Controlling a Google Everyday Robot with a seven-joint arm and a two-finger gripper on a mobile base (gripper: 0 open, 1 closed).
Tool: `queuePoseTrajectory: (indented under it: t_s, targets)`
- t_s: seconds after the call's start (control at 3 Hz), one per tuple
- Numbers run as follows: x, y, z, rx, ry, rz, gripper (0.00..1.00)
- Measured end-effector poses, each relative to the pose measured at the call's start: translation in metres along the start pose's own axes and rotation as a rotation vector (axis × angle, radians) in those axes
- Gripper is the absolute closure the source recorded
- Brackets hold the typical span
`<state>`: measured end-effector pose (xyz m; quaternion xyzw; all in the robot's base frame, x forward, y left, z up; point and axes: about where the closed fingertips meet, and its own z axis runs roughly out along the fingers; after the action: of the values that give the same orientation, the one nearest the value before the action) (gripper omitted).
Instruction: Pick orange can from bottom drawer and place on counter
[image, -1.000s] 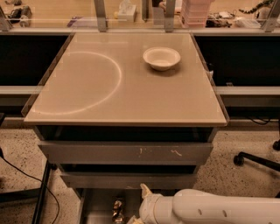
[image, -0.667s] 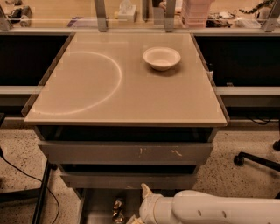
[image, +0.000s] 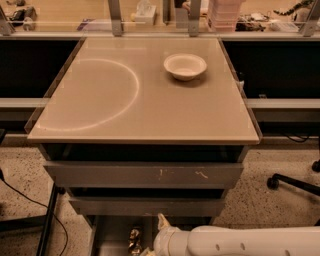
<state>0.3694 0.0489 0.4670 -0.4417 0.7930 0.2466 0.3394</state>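
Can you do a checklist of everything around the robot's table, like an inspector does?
Surface: large beige glossy counter with a faint white arc marking.
Job's things: small golden-orange shiny can is in the open grey bottom drawer, not yet on the counter.
Clutter: round white bowl on the counter, far right part.
Grippers: claw on the white arm, above the bottom drawer, just right of the can.
Cables: black cable on the floor, left side.
Surroundings: speckled floor; black chair base on the right.
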Motion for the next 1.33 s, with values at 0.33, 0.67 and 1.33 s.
queuePoseTrajectory:
  t_s: [0.33, 0.67, 1.33]
  targets:
    - [0.043, 0.003, 0.051, -0.01, 0.018, 0.065, 0.0]
    - [0.047, 0.006, 0.055, -0.017, 0.02, 0.075, 0.0]
    - [0.06, -0.008, 0.078, -0.009, 0.003, 0.072, 0.0]
